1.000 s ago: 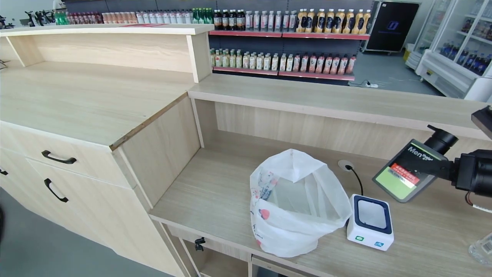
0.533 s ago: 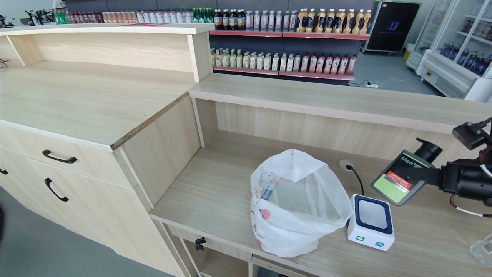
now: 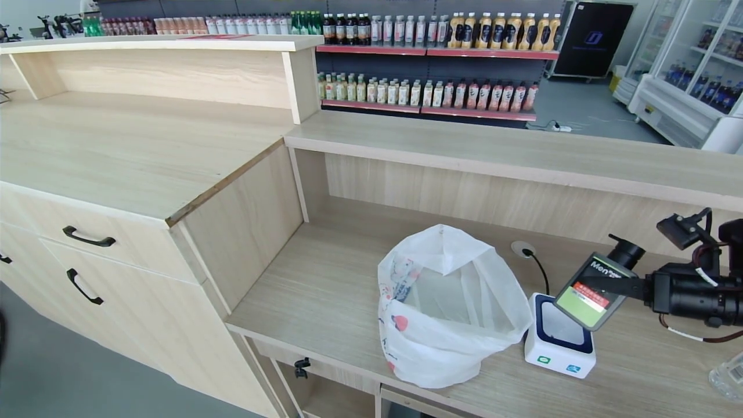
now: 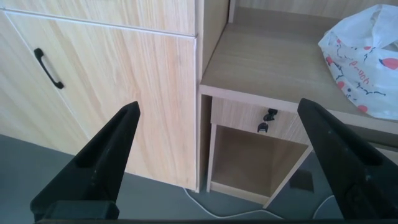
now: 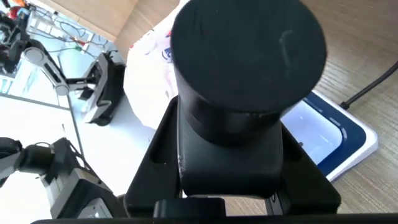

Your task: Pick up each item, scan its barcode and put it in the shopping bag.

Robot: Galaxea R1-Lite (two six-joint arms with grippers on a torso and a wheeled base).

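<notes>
Head view: at four o'clock the right gripper (image 3: 615, 285) clasps a flat bottle (image 3: 589, 292). The bottle is tilted above the scanner (image 3: 558, 361), likely so the underside's barcode reads. The open bag (image 3: 447, 307) waits at the scanner's nine o'clock, touching it.

Left wrist view: the left gripper (image 4: 217, 112) hangs spread and empty, in front of the counter (image 4: 267, 56).

Right wrist view: the bottle's cap (image 5: 249, 56) points up at the camera.

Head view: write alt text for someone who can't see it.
The right gripper holds a dark, green-labelled bottle just above the white scanner on a wooden counter. An open white plastic bag stands beside the scanner, and shelves of drinks line the background.
</notes>
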